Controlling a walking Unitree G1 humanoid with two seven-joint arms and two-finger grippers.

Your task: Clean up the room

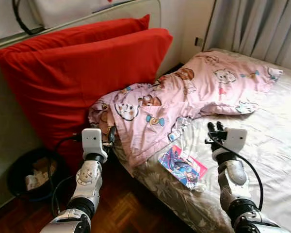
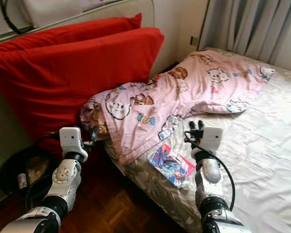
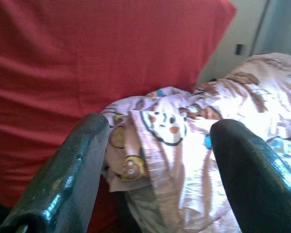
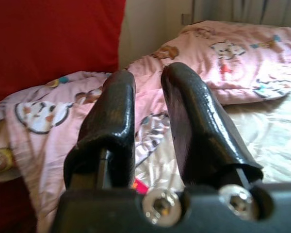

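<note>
Clearly the thing to tidy is the pink cartoon-print blanket (image 1: pixel 184 97), which lies crumpled across the bed (image 1: pixel 276 141), from the far side near the curtain (image 1: pixel 252 24) down to the near corner, where its bunched end hangs over the mattress edge against the lower red pillow (image 1: pixel 87 82). Just beside the blanket's near fold, a colourful comic-style package (image 1: pixel 182 165) lies flat on the sheet close to the bed edge.

The left hand (image 1: pixel 109 137) is held up at the bunched end of the blanket, very near it; in the left wrist view its two fingers (image 3: pixel 63 179) stand wide apart, with the cloth between and beyond them, and they hold nothing. The right hand (image 1: pixel 215 130) hovers over the bare sheet just beside the blanket's fold and a little beyond the package. Its fingers (image 4: pixel 111 116) are almost together, with only a narrow gap, and nothing is in them.

Two red pillows stand one behind the other against the wall, and a dark waste bin (image 1: pixel 34 174) with some scraps inside sits on the wooden floor (image 1: pixel 131 208) below them.

The step in hand seems to be the approach to the blanket, not yet a grasp. The next move probably calls for the left hand to advance onto the bunched cloth and close, and for the right hand to open first before it takes the fold.
</note>
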